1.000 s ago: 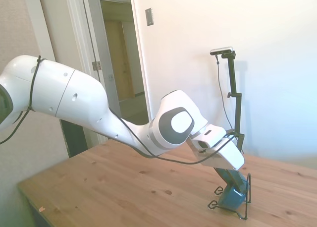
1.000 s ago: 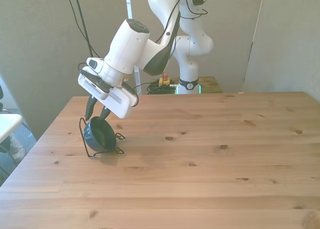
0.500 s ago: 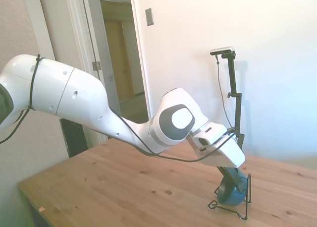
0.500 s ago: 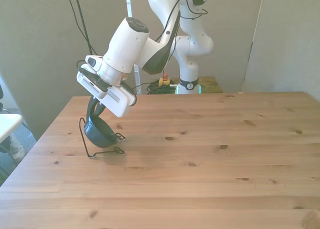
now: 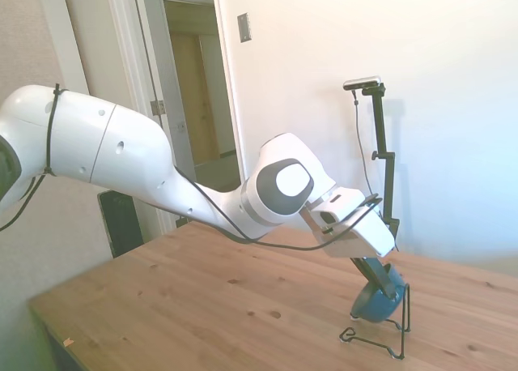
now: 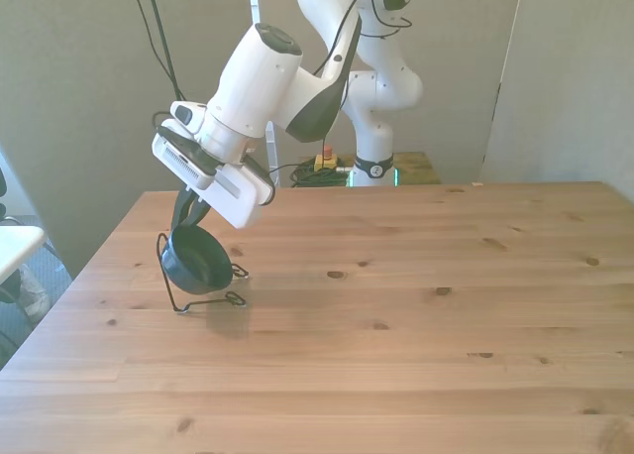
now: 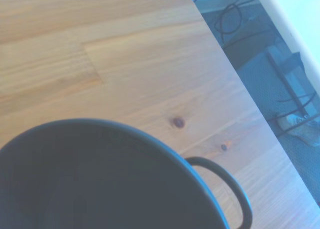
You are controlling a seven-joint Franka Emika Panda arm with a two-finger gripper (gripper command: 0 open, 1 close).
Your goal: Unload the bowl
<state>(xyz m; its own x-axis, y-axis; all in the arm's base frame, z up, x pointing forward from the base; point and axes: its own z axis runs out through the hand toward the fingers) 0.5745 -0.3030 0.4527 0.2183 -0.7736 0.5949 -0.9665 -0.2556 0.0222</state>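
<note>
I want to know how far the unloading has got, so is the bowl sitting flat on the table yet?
No, the bowl hangs tilted in the gripper, clear of the table within the wire rack.

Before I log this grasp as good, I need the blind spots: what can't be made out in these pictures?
- Side view: the gripper fingertips' hold on the bowl is too small to judge.
- Front view: the dark fingers blend into the dark bowl where they meet the rim.
- Wrist view: the bowl is blurred and cut off by the edge; only a loop of the wire rack shows.
</note>
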